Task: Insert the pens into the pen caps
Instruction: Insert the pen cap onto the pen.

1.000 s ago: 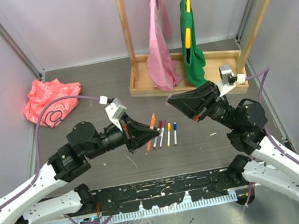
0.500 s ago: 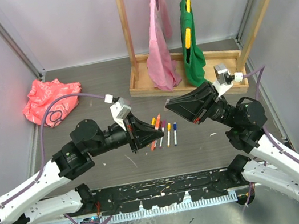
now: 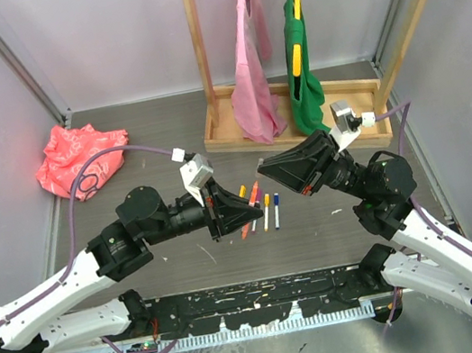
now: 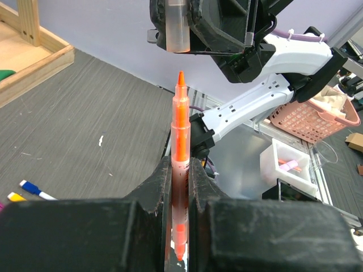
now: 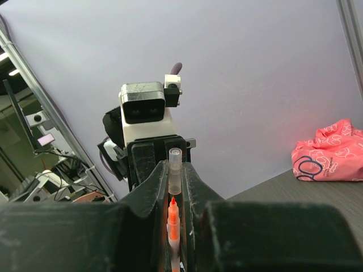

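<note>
My left gripper is shut on an orange pen, bare tip pointing away from the wrist. My right gripper is shut on a translucent pale orange cap, which also shows in the left wrist view with its open end facing the pen. The pen tip sits just short of the cap's mouth, in line with it, a small gap between them. Several other pens lie side by side on the table under the two grippers.
A wooden rack with a pink cloth and a green cloth stands at the back. A crumpled red bag lies at the back left. A white bin and a pink basket sit beyond the table.
My left gripper has moved right with the orange pen, towards the right gripper. My right gripper has shifted slightly left with the cap. Pen tip and cap are now nearly together.
</note>
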